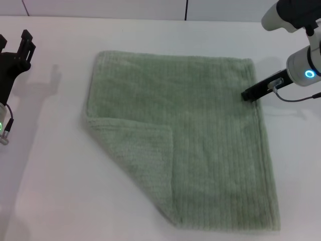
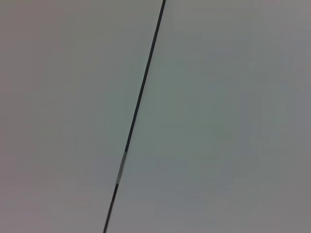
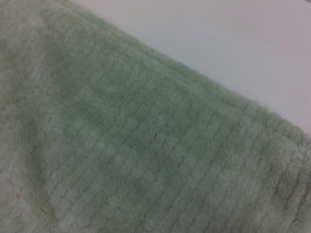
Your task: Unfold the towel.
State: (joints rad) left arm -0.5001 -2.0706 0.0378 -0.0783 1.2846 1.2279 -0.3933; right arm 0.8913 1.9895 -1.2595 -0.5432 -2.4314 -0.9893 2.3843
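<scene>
The pale sage-green towel (image 1: pixel 210 135) lies flat on the white table (image 1: pixel 55 165), spread almost square. Its near-left corner is folded over onto the cloth as a triangular flap (image 1: pixel 138 150). My right gripper (image 1: pixel 248 95) is low at the towel's right edge, close to the far-right corner, its dark tip touching or just over the hem. The right wrist view is filled by the ribbed towel (image 3: pixel 136 145) with a strip of table (image 3: pixel 233 39) beside its edge. My left gripper (image 1: pixel 24 46) is held up at the far left, well away from the towel.
The white table runs all round the towel, with wide bare areas on the left and at the back. A dark seam (image 1: pixel 186 9) runs down the wall behind the table. The left wrist view shows only a plain pale surface crossed by a thin dark line (image 2: pixel 138 102).
</scene>
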